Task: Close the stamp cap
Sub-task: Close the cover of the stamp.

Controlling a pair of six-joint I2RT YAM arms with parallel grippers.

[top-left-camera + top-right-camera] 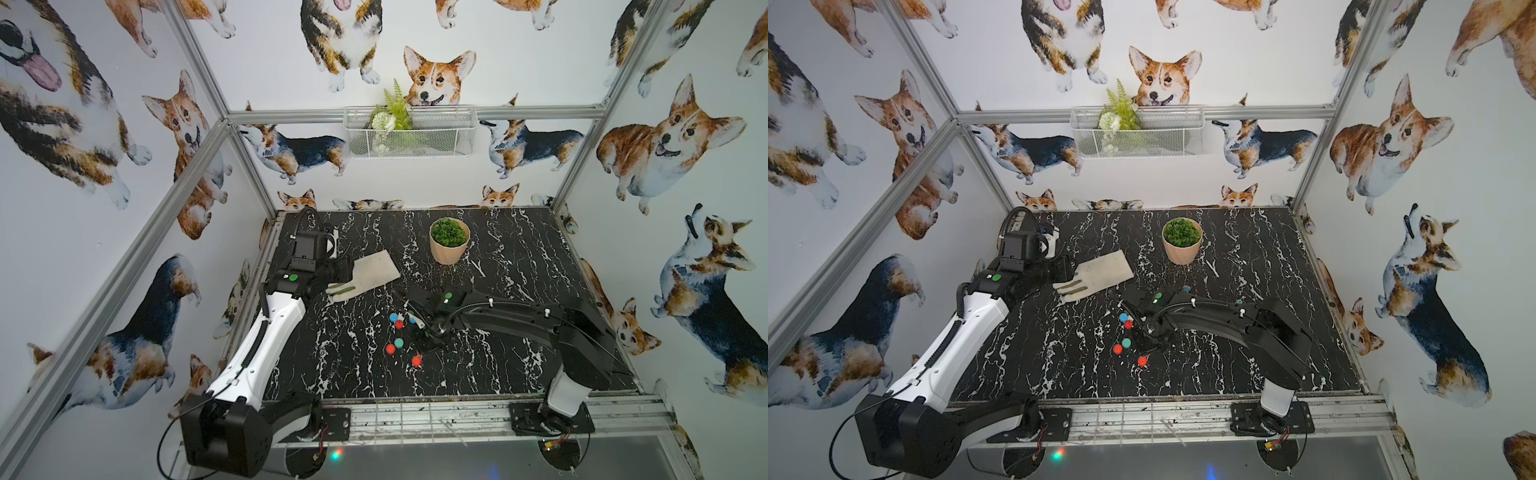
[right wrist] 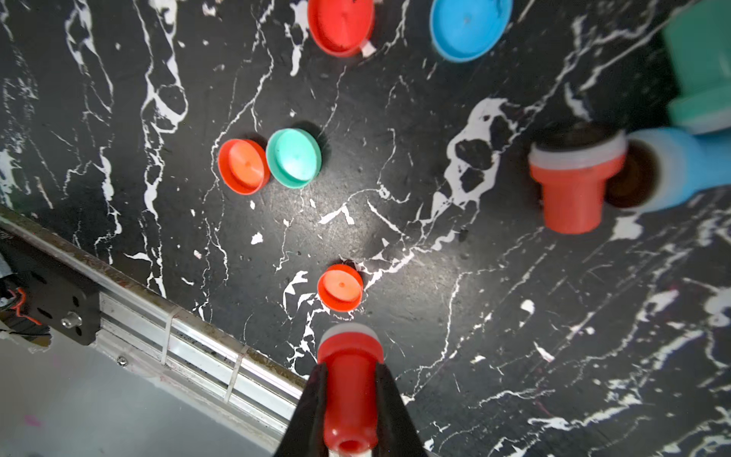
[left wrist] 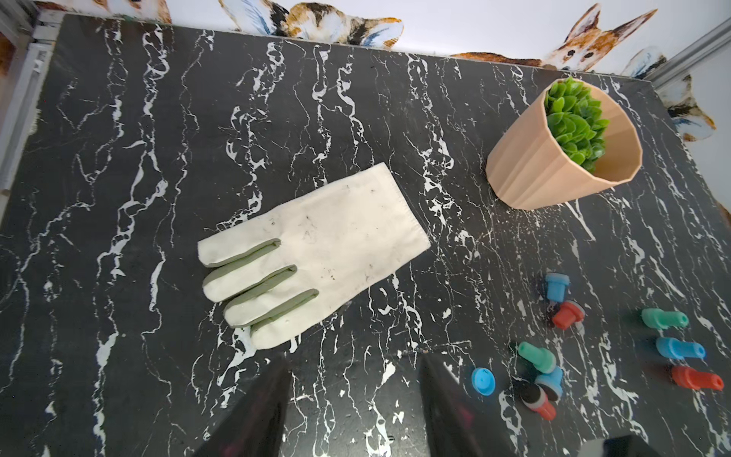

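nearest you, by the front rail of the black marble desk (image 1: 353, 382), your right gripper (image 2: 350, 372) is pinching a red stamp (image 2: 348, 399) by its narrow handle, with the jaws pressed against both sides. the stamp's wide, white-collared end points away from the gripper, toward a loose red cap (image 2: 340, 287) lying flat on the desk just ahead. the two are near but apart, so the cap is not on.

a little farther in, a second red cap (image 2: 243, 166) and a teal cap (image 2: 293, 157) lie touching, side by side. beyond them are a red round piece (image 2: 340, 25) and a blue round piece (image 2: 468, 27). i cannot tell whether these are caps or capped stamps. off to one side, an uncapped red stamp (image 2: 573, 186), a blue stamp (image 2: 668, 170) and a teal stamp (image 2: 700, 71) lie huddled together.

farther back, your left gripper (image 3: 354, 362) hangs over bare desk. its jaws are spread with nothing between them, just short of the fingertips of a soiled white work glove (image 3: 316, 245). past the glove stands a potted plant (image 3: 553, 166). on the far wall hangs a wire basket (image 1: 409, 133) holding greenery.

as i judge it, the grasp is done, with the stamp up and aimed at a matching cap. what is left is lining the stamp's face over that cap and pressing down until it seats.
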